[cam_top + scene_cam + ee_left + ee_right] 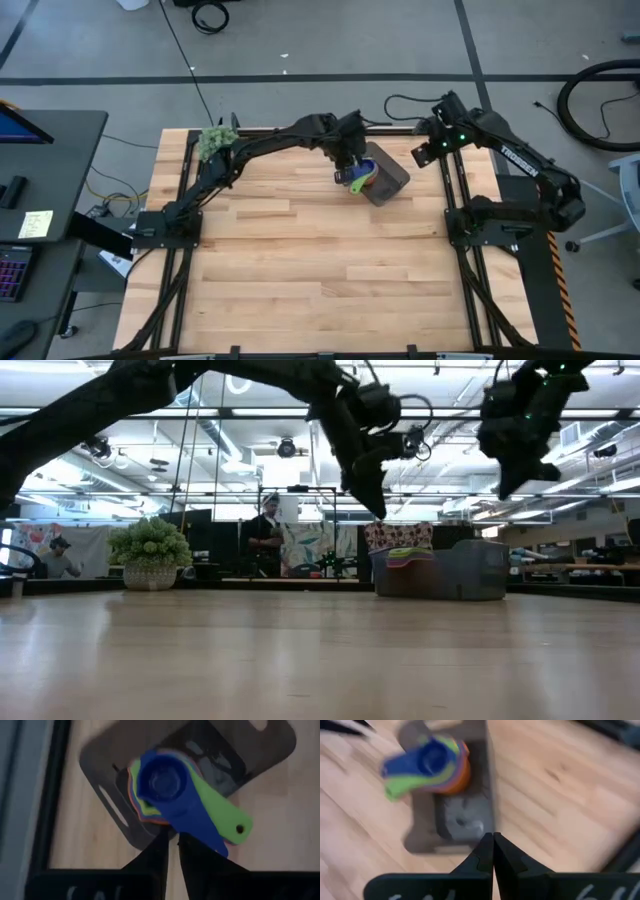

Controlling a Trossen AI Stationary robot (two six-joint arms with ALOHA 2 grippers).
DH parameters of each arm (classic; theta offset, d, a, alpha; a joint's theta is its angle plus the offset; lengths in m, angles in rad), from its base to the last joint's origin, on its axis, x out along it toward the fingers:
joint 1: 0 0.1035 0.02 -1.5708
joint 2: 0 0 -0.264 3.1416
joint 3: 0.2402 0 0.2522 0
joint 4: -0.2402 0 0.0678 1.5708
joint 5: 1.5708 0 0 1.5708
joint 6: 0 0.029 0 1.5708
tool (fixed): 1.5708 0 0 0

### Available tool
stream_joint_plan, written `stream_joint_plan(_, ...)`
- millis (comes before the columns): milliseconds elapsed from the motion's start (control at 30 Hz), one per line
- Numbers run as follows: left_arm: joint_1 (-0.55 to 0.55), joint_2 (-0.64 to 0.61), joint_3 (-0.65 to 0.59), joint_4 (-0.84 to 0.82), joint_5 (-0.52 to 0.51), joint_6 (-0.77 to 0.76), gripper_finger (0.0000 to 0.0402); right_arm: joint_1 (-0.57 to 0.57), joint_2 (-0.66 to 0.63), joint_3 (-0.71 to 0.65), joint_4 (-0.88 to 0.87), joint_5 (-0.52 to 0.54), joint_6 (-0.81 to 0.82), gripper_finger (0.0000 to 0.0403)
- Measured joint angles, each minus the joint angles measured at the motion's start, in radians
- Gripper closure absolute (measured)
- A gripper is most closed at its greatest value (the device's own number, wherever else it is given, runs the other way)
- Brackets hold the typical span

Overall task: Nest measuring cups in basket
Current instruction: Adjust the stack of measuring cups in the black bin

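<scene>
Hovering above the basket [390, 182], the left gripper [171, 851] points down at the handle end of the stack of measuring cups [165, 787]; its fingers stand a narrow slit apart and pinch nothing, the blue handle lying just beyond the tips. The cups sit nested one inside another in the end of the basket nearer the left arm, a dark blue cup [162, 782] on top, with yellow, red and orange rims showing round it; the green handle [220, 815] and the blue one jut out over the basket's wall, probably because the handles are too long to lie inside so small a bin. The rest of the basket's floor beside the stack is bare. From the low view the basket stands flat on the table [320, 270] with the coloured rims rising just above its wall; the left gripper hangs clear above it.

The right gripper [493, 851] is moving off the basket's far side, raised, fingers pressed together and holding nothing. A fuzzy green plant [215, 142] sits well apart from the basket, at the table's corner by the left arm. Judging by the lie of things, the nesting looks all but finished.
</scene>
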Motion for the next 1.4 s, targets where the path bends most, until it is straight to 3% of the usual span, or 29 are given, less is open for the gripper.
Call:
stream_joint_plan(200,0.009,0.004,-0.021,-0.016,0.047,-0.053,0.0373,0.095,0.038,0.000,0.127,0.002,0.090,0.0395)
stream_joint_plan(400,-0.019,0.028,-0.021,-0.083,0.042,-0.074,0.0391,0.144,0.121,0.000,0.170,0.109,0.045,0.0395)
stream_joint_plan(667,-0.047,0.050,-0.021,-0.101,-0.140,-0.111,0.0398,0.132,0.165,0.000,0.193,0.238,-0.013,0.0395)
stream_joint_plan(1400,-0.040,0.102,-0.022,-0.128,-0.059,-0.115,0.0401,0.108,0.317,-0.059,0.221,0.188,-0.076,0.0394)
